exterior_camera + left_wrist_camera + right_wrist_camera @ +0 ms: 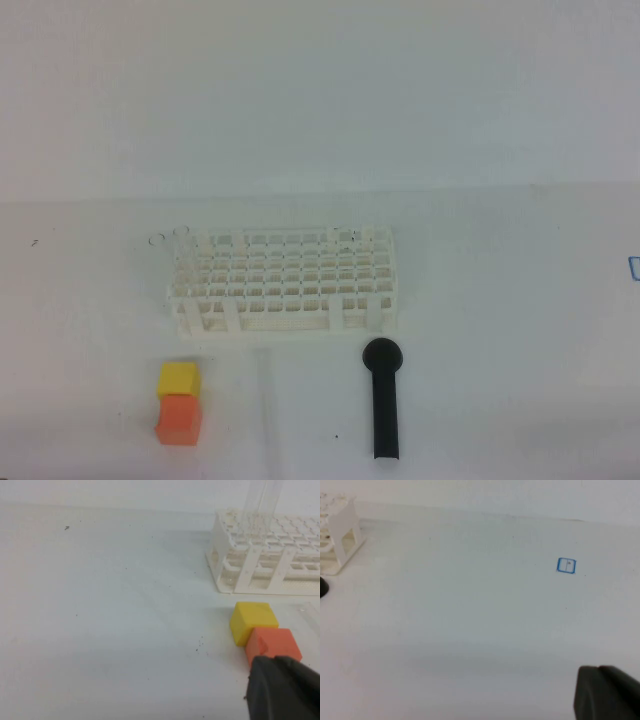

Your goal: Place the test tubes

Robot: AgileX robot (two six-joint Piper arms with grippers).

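Note:
A white test tube rack [285,283] stands at mid table. Clear test tubes [172,238] stand upright at its back left corner, and they show as tall clear tubes [262,505] in the left wrist view. Another clear tube [266,388] lies faintly on the table in front of the rack. Neither arm shows in the high view. My left gripper [272,662] is shut with nothing in it, low over the table just beside the orange cube [272,642]. Far right of the rack [340,532], my right gripper [597,670] is shut and holds nothing.
A yellow cube [179,379] touches an orange cube [180,419] at the front left. A black pestle-like tool [384,400] lies in front of the rack's right end. A small blue square mark [566,565] is on the table at the right.

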